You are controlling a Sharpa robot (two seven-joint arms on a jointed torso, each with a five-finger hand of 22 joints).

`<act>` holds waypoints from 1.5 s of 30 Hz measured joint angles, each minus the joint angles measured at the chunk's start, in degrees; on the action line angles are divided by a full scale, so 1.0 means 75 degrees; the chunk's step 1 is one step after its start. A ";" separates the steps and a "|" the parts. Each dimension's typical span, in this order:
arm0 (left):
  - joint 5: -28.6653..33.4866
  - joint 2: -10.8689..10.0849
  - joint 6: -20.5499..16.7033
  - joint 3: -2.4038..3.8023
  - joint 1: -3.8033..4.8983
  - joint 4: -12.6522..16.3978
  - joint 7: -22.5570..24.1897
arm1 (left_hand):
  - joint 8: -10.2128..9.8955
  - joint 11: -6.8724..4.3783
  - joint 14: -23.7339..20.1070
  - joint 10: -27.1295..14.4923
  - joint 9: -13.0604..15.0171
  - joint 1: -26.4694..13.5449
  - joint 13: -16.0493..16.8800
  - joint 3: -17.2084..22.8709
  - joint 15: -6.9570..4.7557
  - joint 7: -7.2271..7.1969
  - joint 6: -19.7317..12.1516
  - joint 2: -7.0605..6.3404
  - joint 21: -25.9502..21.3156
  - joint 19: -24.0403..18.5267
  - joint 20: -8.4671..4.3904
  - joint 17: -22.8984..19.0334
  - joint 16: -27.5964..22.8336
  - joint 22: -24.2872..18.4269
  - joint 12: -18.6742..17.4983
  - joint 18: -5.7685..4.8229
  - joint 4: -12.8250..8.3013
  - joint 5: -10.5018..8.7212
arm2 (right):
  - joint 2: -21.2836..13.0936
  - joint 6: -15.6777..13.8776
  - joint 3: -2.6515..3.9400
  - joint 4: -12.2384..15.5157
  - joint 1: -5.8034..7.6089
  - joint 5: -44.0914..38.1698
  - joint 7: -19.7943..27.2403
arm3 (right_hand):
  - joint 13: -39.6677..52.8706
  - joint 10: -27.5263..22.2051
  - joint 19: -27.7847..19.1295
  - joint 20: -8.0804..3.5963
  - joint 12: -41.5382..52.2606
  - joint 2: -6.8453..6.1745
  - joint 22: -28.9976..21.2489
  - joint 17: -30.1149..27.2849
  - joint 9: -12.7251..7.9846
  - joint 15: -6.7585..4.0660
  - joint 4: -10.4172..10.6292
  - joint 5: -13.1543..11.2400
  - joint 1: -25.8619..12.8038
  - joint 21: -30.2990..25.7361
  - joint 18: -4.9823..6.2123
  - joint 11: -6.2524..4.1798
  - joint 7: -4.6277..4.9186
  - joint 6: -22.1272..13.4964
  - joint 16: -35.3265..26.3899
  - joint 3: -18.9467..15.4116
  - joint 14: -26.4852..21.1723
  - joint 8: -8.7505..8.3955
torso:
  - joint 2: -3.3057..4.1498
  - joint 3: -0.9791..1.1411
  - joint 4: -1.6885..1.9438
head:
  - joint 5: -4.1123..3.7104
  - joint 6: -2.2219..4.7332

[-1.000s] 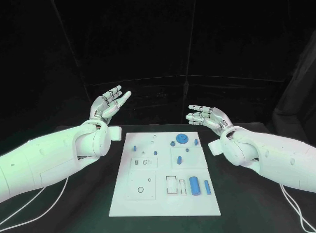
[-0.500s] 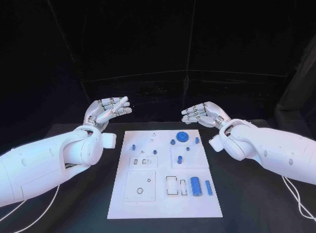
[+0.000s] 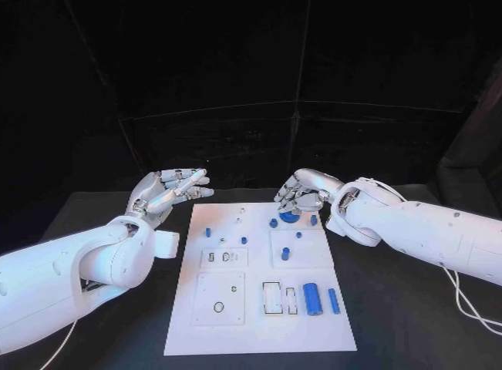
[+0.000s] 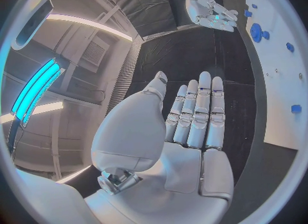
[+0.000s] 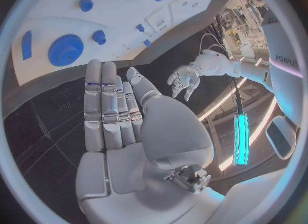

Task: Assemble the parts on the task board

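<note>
left hand (image 3: 167,189) held open and empty beside the far left corner of the white task board (image 3: 262,339), right hand (image 3: 304,193) held open above the blue gear (image 3: 288,217), blue cylinder (image 3: 311,298) laid near the board's front right

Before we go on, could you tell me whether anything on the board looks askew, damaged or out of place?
Nothing stands out. The board lies flat on the table, its blue parts look orderly, and both robot hands, left and right, hold nothing.

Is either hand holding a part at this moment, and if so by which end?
Nothing is held: left hand and right hand are both open.
</note>
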 measured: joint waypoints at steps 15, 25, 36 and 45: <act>-0.0077 -0.0172 0.0177 -0.0070 -0.0024 0.0449 -0.0142 | -0.0116 0.0071 -0.0001 -0.0070 0.0001 -0.0011 -0.0007 -0.0075 0.0000 0.0029 -0.0030 0.0010 -0.0089 0.0028 0.0025 0.0050 -0.0119 -0.0063 -0.0151 -0.0001 -0.0073 0.0000 | 0.0309 0.0572 0.0018 0.0036 0.0031 -0.2535 -0.1057 | -0.0001 -0.0806 -0.0101 -0.0008 0.0000 -0.0266 0.1955 0.3192 -0.0001 0.0000 0.0016 -0.0032 -0.0266 0.2554 -0.0001 0.0074 -0.0046 -0.0403 0.5154 0.0298 0.0000 0.0000 | 0.0347 -0.0026 0.0104 | -0.0048 0.0114; -0.0093 -0.0208 0.0229 -0.0083 -0.0024 0.0499 -0.0227 | -0.0116 0.0071 -0.0001 -0.0070 0.0001 -0.0039 -0.0006 -0.0074 0.0000 0.0029 -0.0030 0.0038 -0.0089 0.0056 0.0053 0.0057 -0.0119 -0.0069 -0.0151 -0.0002 -0.0072 0.0000 | 0.0409 0.0911 0.0022 -0.0006 0.0046 -0.2938 -0.1335 | -0.0002 -0.0845 0.0185 0.0108 0.0000 -0.0262 0.4228 0.5480 -0.0002 0.0000 0.0028 -0.0032 -0.0270 0.4500 -0.0141 0.0090 -0.0053 -0.0465 0.7123 0.0610 -0.0001 0.0000 | 0.0419 -0.0029 0.0118 | -0.0085 0.0106; -0.0104 -0.0246 0.0271 -0.0087 -0.0022 0.0514 -0.0292 | -0.0148 0.0098 -0.0001 -0.0098 -0.0005 -0.0039 -0.0005 -0.0096 0.0000 0.0028 -0.0030 0.0038 -0.0117 0.0077 0.0032 0.0072 -0.0162 -0.0086 -0.0191 -0.0003 -0.0094 0.0000 | 0.0532 0.1167 0.0024 -0.0090 0.0049 -0.3074 -0.1450 | -0.0002 -0.0797 0.0294 0.0109 0.0000 0.0071 0.5017 0.6071 0.0009 0.0000 0.0075 -0.0213 -0.0457 0.5130 -0.0246 0.0046 -0.0050 -0.0260 0.7647 0.1244 -0.0001 0.0001 | 0.0443 -0.0015 0.0127 | -0.0090 0.0061; -0.0108 -0.0273 0.0301 -0.0088 -0.0022 0.0552 -0.0338 | -0.0177 0.0125 -0.0001 -0.0125 -0.0004 -0.0039 -0.0012 -0.0096 0.0000 0.0056 -0.0057 0.0038 -0.0139 0.0077 0.0032 0.0082 -0.0215 -0.0096 -0.0240 -0.0003 -0.0136 0.0000 | 0.0560 0.1250 0.0041 -0.0104 0.0072 -0.3088 -0.1457 | -0.0008 -0.0519 0.0293 0.0109 0.0003 0.0212 0.5244 0.6127 0.0010 0.0000 0.0238 -0.0577 -0.0600 0.5349 -0.0245 -0.0012 -0.0101 0.0054 0.7769 0.1724 -0.0001 -0.0024 | 0.0467 -0.0005 0.0130 | -0.0091 0.0021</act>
